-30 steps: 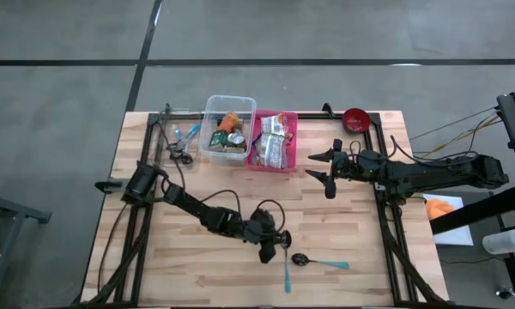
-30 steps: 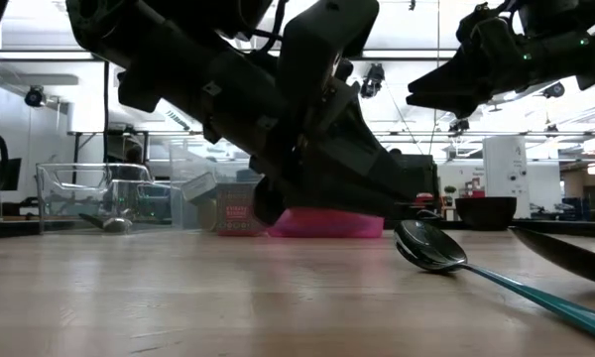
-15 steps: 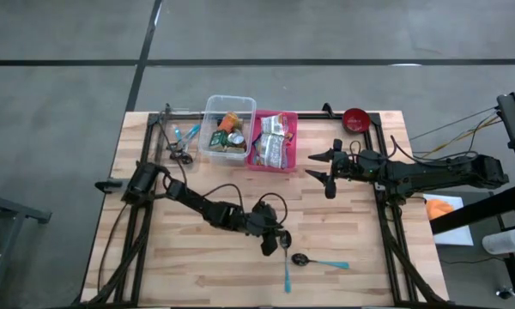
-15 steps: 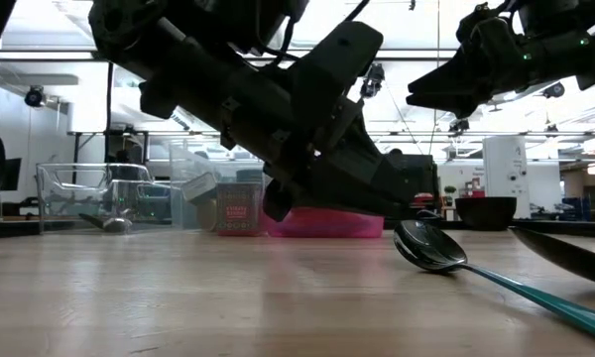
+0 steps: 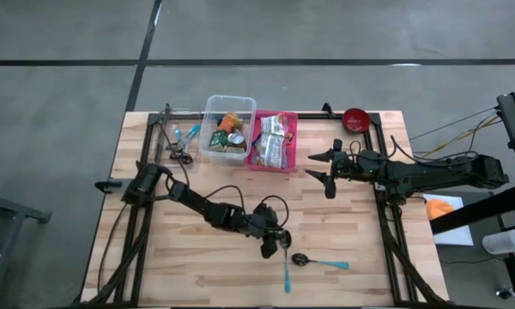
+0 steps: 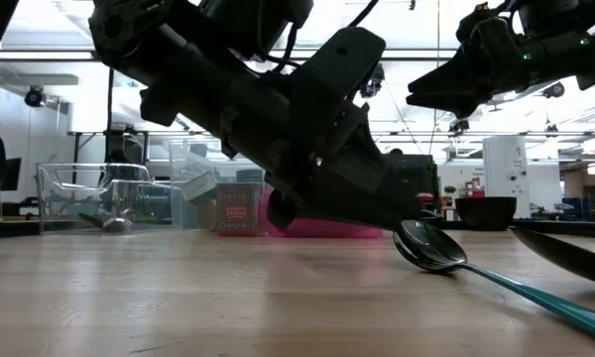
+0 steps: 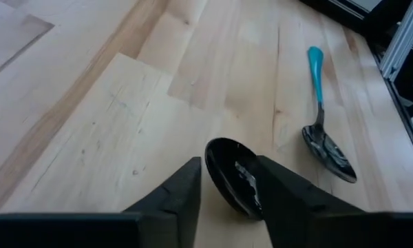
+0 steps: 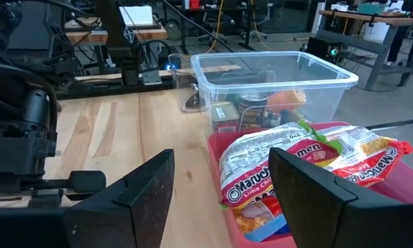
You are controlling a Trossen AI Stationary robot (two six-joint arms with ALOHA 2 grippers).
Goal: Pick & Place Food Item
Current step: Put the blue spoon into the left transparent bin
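Left claw [image 5: 277, 243] sits low over the wooden surface [image 5: 197, 257], its fingers [image 7: 186, 186] parted, with the dark bowl of a spoon [image 7: 234, 178] lying between them on the wood. Whether the fingers press on that spoon: cannot tell. A second spoon with a teal handle [image 7: 325, 131] lies just beyond this claw, apart from the first; in the low view its bowl [image 6: 428, 248] rests on the surface farther right, at the picture's edge.

Right claw [image 5: 324, 170] hangs above the surface, released, nothing between its fingers [image 8: 134, 193]. Directly ahead of it: a pink tray [image 8: 218, 162] holding ramen noodle packets [image 8: 289, 165]. Past the tray, touching or nearly so, a clear plastic bin [image 8: 275, 72] with a can and small packaged foods inside. A red bowl [image 5: 354, 119] stands behind and to the side of the right claw, near the surface's corner.
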